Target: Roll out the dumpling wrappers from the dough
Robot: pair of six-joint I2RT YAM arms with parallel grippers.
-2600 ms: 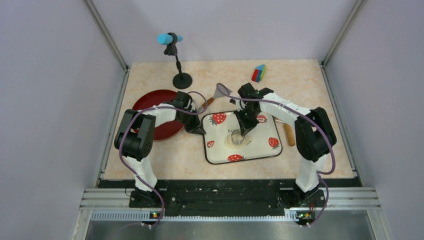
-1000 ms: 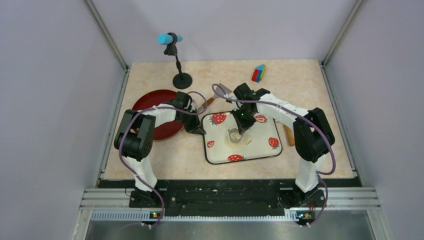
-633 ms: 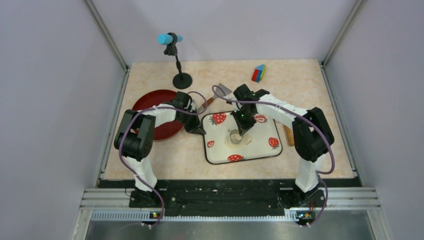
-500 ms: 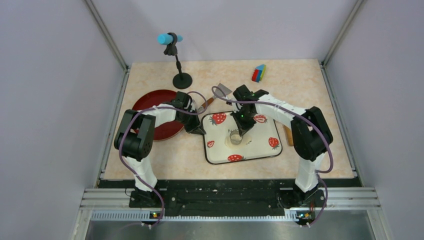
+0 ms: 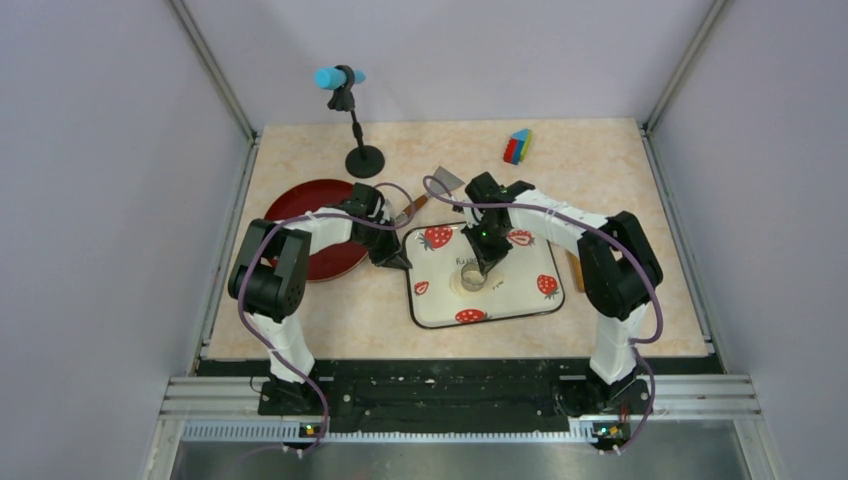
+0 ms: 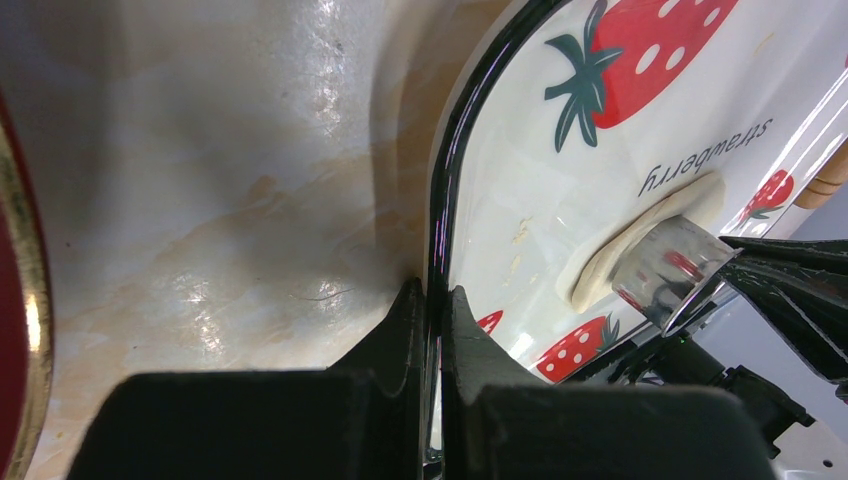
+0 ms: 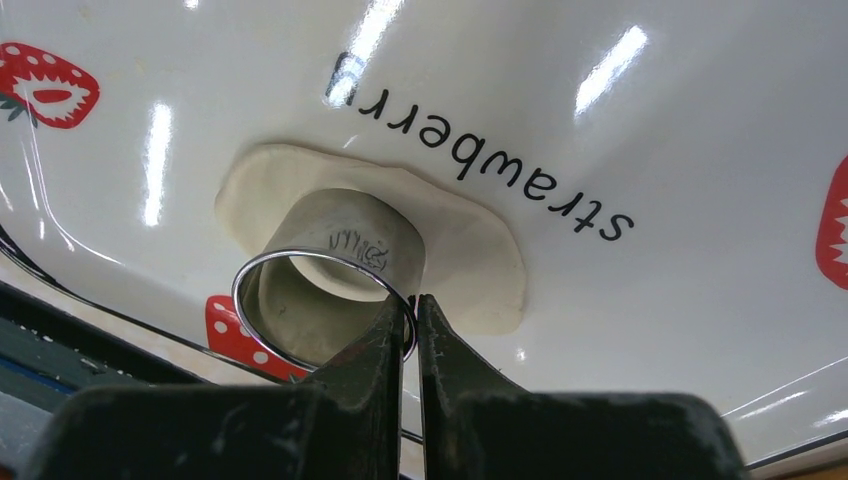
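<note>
Cutting step, we judge. Right pincer [image 7: 408,330] pinches ring cutter [image 7: 340,265] wall; cutter stands pressed into flat dough [image 7: 470,262] at tray [image 6: 437,200] middle. Left pincer [image 6: 432,300] clamps tray's left edge. Next both pincers open, letting go of cutter and tray.

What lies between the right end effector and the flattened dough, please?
The metal ring cutter: the right end effector pinches its upper rim, and its lower edge stands on the dough, as the right wrist view shows.
</note>
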